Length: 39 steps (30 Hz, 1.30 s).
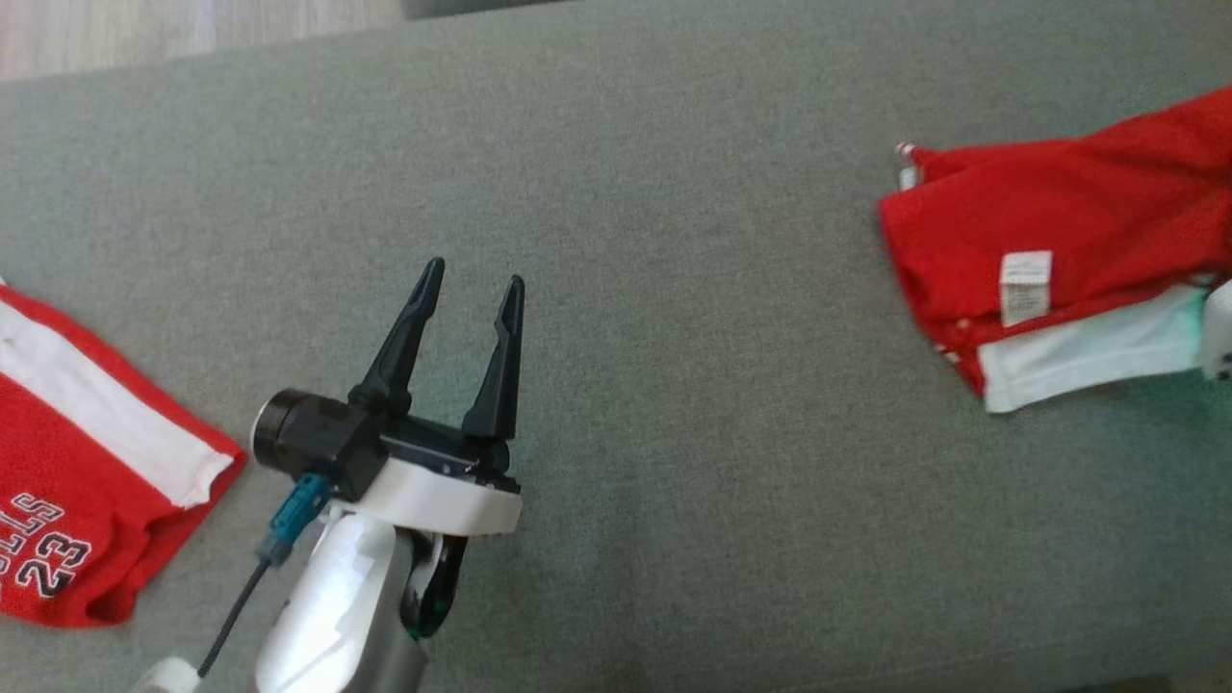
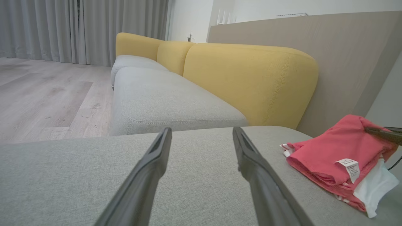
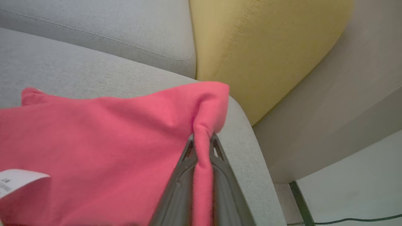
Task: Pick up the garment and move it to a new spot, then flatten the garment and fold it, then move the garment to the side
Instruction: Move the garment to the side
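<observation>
The garment (image 1: pixel 1068 226) is a folded red piece with a white panel and a white label, lying at the right end of the grey cushion (image 1: pixel 693 404). My right gripper (image 3: pixel 202 140) is shut on a pinched fold of its red cloth near the cushion's corner. From the left wrist the garment (image 2: pixel 333 150) lies to the right, with a dark finger of the right gripper (image 2: pixel 383 134) on its top edge. My left gripper (image 1: pixel 474 274) stands open over bare cushion at centre left, well apart from the garment, with nothing between its fingers (image 2: pixel 163 147).
A second red and white garment (image 1: pixel 87 462) printed with "23" lies at the cushion's left edge. Yellow sofa backs (image 2: pixel 251 78) rise beyond the cushion, with wooden floor (image 2: pixel 47 94) to the left. The cushion's corner (image 3: pixel 248 150) drops off beside the right gripper.
</observation>
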### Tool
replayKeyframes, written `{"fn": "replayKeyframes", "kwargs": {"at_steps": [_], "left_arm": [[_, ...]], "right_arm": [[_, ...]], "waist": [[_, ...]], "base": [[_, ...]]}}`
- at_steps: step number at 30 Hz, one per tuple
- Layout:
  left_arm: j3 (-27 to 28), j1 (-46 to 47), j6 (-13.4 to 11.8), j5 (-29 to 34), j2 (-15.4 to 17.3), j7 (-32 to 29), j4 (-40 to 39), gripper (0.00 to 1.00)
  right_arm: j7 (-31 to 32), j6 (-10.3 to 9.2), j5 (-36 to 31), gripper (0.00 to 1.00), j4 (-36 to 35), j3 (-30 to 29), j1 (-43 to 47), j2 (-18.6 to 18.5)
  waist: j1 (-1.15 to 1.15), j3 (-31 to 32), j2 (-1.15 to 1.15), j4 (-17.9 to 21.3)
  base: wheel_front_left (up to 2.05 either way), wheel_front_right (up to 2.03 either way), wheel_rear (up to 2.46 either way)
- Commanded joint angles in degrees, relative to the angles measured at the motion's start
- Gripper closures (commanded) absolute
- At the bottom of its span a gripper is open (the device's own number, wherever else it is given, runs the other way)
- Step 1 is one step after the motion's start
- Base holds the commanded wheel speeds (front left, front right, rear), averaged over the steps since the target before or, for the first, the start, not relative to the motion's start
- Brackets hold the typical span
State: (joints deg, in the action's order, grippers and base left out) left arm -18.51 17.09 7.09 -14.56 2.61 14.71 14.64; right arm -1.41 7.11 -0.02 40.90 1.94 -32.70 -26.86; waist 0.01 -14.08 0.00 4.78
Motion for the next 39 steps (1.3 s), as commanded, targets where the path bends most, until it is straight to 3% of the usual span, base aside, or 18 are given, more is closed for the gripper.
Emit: {"fn": "replayKeyframes", "kwargs": {"at_steps": [1, 14, 15, 16, 17, 28, 39], "left_arm": [[1.6, 2.1, 0.2, 0.4, 0.3, 0.3, -1.6, 0.0], [2.6, 2.4, 0.4, 0.7, 0.3, 0.3, -0.6, 0.0], [2.8, 2.3, 0.4, 0.7, 0.3, 0.3, -0.5, 0.0], [3.0, 2.2, 0.4, 0.7, 0.3, 0.3, -0.5, 0.0], [3.2, 2.1, 0.4, 0.7, 0.3, 0.3, -0.4, 0.0], [6.5, -0.6, 0.4, 0.3, 0.3, 0.3, -0.6, 0.0], [9.4, -6.6, -0.5, -0.3, 0.3, 0.3, -2.7, 0.0]], "right_arm": [[-0.6, 0.37, -0.2, 1.0, -1.1, -0.5, -2.0, -1.9], [-2.1, 0.37, -3.0, 1.0, 2.5, -4.3, -3.9, -1.5], [-2.2, 0.37, -3.3, 0.7, 2.8, -5.0, -3.9, -1.4], [-2.3, 0.37, -3.6, 0.16, 2.9, -5.5, -3.9, -1.2], [-2.7, 0.37, -3.9, 0.0, 2.8, -6.2, -4.0, -0.9], [-5.8, 0.37, -3.3, 0.0, -2.3, -7.3, -3.0, 5.4], [-7.6, 0.37, 3.2, 0.0, -16.4, -2.4, 6.2, 16.2]], "waist": [[-0.01, -1.0, 0.0, -0.1], [-0.01, -1.5, 0.0, -1.3], [-0.01, -1.3, 0.0, -1.4], [-0.01, -1.1, 0.0, -1.4], [-0.01, -0.8, 0.0, -1.5], [-0.01, 4.3, 0.0, -2.1], [-0.01, 11.0, 0.0, -4.1]], "base": [[0.0, 0.0, 0.0], [0.0, 0.0, 0.0], [0.0, 0.0, 0.0], [0.0, 0.0, 0.0], [0.0, 0.0, 0.0], [0.0, 0.0, 0.0], [0.0, 0.0, 0.0]]}}
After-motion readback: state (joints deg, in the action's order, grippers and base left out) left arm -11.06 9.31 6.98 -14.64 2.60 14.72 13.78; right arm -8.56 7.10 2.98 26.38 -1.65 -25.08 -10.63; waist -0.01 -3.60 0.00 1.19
